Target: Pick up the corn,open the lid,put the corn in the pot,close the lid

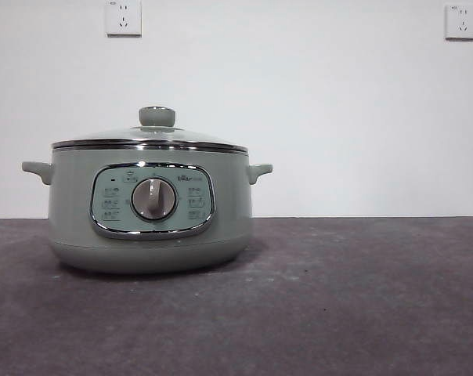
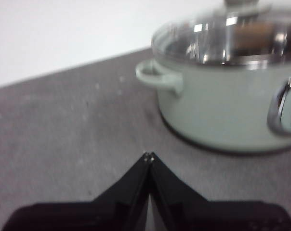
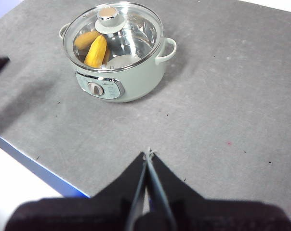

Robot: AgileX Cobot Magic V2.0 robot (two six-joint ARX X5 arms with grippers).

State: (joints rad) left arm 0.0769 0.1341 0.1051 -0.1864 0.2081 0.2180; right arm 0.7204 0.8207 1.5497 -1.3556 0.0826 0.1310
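One glossy yellow corn (image 3: 96, 51) lay inside round sage-green pot (image 1: 149, 207) under clear glass lid (image 3: 113, 36); left gripper (image 2: 148, 155) and right gripper (image 3: 148, 153) pressed together, empty.

From the front you cannot see the corn (image 3: 96, 51) at all: the pot (image 1: 149, 227) wall hides the inside, and the lid (image 1: 150, 138) shows edge-on as little more than its steel rim and knob. In the left wrist view your pot is blurred and cut off on its far and right sides, so the lid knob is mostly lost, the control panel (image 2: 286, 109) shows only its chrome edge, and the corn reads as a vague orange smear behind the glass. The panel's symbols are too small to read in the front and right wrist views.
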